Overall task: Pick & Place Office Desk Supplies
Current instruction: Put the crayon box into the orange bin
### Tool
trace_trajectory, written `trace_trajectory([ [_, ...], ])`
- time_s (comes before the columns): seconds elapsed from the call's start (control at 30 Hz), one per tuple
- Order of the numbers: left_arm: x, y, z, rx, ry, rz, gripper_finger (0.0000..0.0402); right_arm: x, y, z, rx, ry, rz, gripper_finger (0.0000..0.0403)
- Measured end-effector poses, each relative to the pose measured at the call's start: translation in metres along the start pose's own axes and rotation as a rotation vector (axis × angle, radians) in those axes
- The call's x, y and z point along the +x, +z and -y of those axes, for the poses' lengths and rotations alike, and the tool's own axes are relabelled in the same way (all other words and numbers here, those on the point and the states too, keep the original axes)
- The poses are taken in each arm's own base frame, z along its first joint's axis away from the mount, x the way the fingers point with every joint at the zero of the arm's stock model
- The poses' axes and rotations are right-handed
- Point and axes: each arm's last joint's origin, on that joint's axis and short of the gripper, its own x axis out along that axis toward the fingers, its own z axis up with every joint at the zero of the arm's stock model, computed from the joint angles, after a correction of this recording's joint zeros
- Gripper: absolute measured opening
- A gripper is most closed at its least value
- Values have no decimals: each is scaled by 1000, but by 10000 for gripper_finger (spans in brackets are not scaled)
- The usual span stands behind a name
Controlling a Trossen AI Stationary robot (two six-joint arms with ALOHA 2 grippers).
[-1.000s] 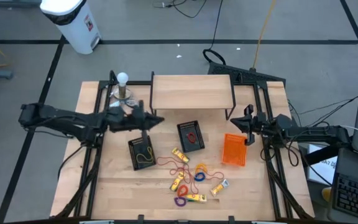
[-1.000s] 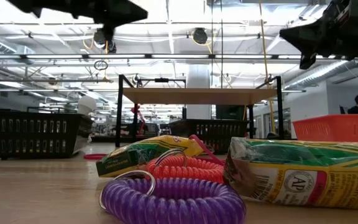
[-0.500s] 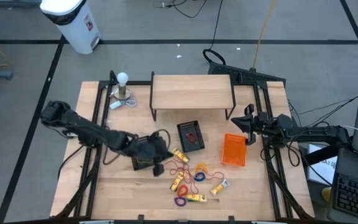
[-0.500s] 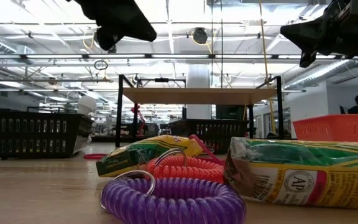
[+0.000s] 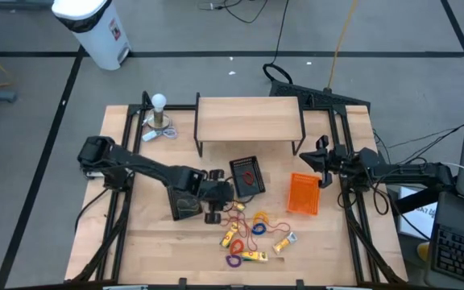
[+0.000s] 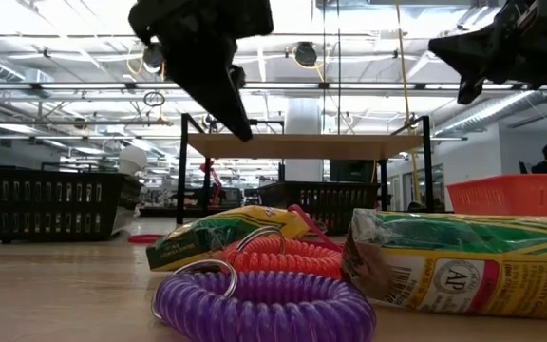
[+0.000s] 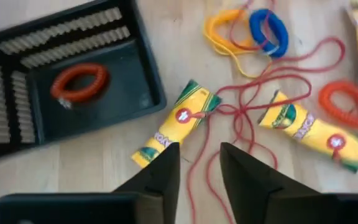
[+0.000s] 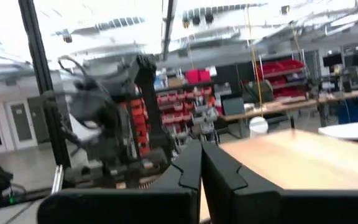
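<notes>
Left gripper (image 7: 194, 158) hangs over the loose supplies near the table's middle, its two dark fingers (image 7: 160, 171) parted with nothing between them, tips well above a yellow crayon packet (image 7: 176, 123) and a tangle of thin red cord (image 7: 253, 102). Right gripper (image 5: 322, 163) waits over the table's right edge beside the orange basket (image 5: 303, 194), fingers pressed together and empty.

Seen from the left wrist, the supplies are small and bright: two green-tipped yellow packets in full, the second (image 7: 312, 129) lying apart from the first, with a third cut off at the edge; an orange coil (image 7: 347, 102), a blue coil (image 7: 269, 31) touching a yellow loop (image 7: 225, 31), and one red coil (image 7: 78, 83) lying inside a black tray (image 7: 129, 102).

Only the high view takes in the whole table: two black trays, the other (image 5: 182, 200) mostly under the left arm, a wooden shelf (image 5: 248, 119) behind them, and a white ball-topped stand (image 5: 160, 113) at the far left corner. The low view brings up the purple coil (image 6: 264, 306), close beside a crayon packet (image 6: 473, 271).
</notes>
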Motion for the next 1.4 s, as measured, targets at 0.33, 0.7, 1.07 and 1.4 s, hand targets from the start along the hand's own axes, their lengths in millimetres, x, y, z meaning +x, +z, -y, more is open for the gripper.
trace_trajectory([
  [0.33, 6, 0, -18, 83, -1, -9, 240, 0, 7, -1, -34, 9, 73, 0],
  [0.7, 25, -5, -31, 121, -119, -50, 295, -1, 11, -2, -65, 10, 111, 0],
  [1.07, 60, -16, -40, 100, -103, -133, 278, -1, 14, -1, -122, -16, 151, 0],
  [1.4, 63, -15, -41, 142, -83, -113, 278, -1, 13, -1, -122, -16, 141, 0],
])
